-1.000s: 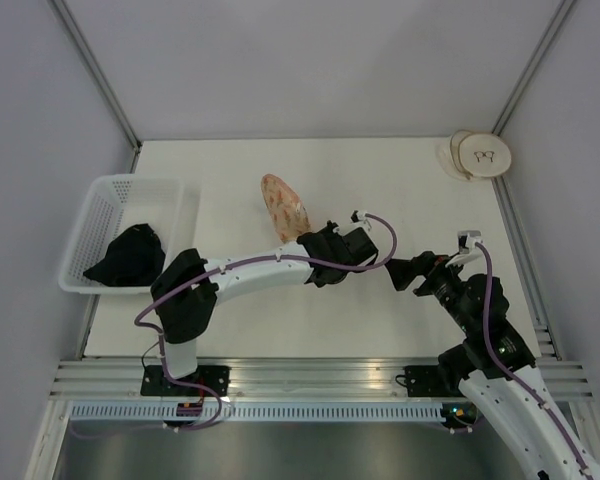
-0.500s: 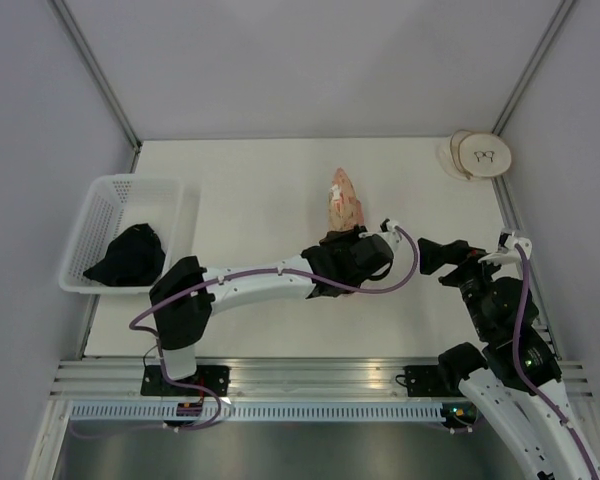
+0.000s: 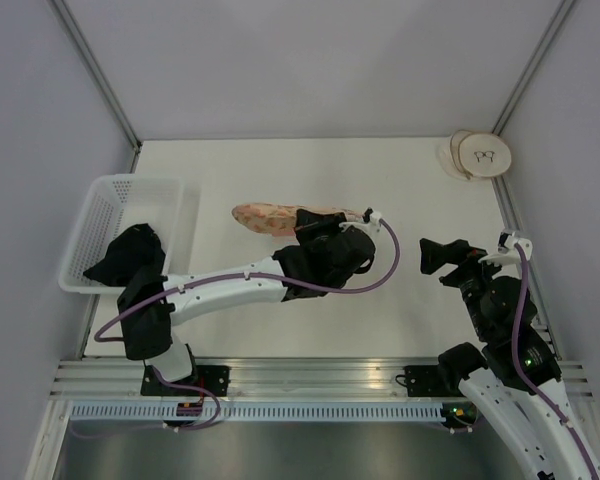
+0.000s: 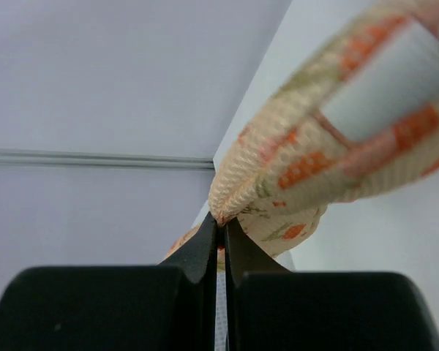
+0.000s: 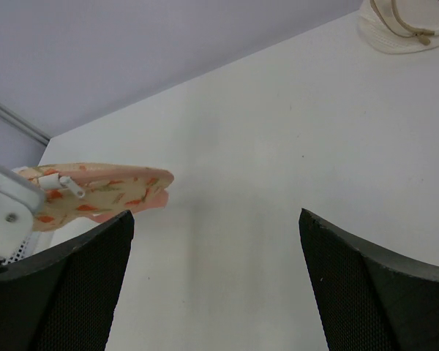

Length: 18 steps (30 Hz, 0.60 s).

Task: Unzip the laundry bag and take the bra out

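The bra is a peach cloth with orange prints, held off the table and stretched leftward. My left gripper (image 3: 317, 226) is shut near its middle; in the left wrist view the black fingertips (image 4: 221, 219) pinch the bra's edge (image 4: 307, 168). The bra also shows in the right wrist view (image 5: 102, 194) at the left. My right gripper (image 3: 436, 254) is open and empty, to the right of the bra and apart from it (image 5: 216, 216). The laundry bag, round and white with a bra print, lies at the back right corner (image 5: 406, 22).
A white lattice basket (image 3: 95, 215) stands at the left edge with a black cloth (image 3: 128, 255) in it. Grey walls close the table at the back and sides.
My left arm has swung the bra: it pointed away from me half a second ago and now lies pointing left. My right gripper drew back to the right a second ago and has stayed there since.
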Tool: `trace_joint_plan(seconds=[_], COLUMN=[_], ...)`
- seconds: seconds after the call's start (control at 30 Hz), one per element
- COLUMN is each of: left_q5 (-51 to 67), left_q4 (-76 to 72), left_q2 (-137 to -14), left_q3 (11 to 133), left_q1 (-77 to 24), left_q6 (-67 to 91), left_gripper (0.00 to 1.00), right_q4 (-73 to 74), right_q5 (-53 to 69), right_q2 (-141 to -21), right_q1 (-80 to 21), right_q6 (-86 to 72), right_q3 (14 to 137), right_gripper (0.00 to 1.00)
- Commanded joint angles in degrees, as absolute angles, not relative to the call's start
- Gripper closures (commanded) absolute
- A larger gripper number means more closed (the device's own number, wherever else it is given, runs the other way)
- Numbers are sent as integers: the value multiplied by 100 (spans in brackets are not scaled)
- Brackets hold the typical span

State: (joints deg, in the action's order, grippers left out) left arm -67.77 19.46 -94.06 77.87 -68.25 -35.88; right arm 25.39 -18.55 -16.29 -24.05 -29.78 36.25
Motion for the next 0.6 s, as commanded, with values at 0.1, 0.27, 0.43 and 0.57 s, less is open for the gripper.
trace_joint_plan(seconds=[0.1, 0.27, 0.43, 0.57], left_q5=[-7101, -7014, -6391, -6100], left_q4=[1898, 3332, 4350, 4911], left_q2=[-9817, -10177, -10748, -11188], left_q3=[7146, 6881, 7093, 7391], left_q1=[-7101, -7672, -8479, -8973], left_q6=[-2814, -453, 1501, 2432], left_gripper=[98, 98, 98, 98], right_q4=[2663, 2698, 2716, 2707], right_q5=[-1977, -2100, -2197, -2153], right_q2=[-1653, -1591, -1766, -2021], right_q1=[-2426, -2417, -2426, -2426], right_q6=[-2971, -2883, -2865, -2857], right_q3=[3709, 3744, 3928, 4043], right_gripper=[2, 2, 2, 2])
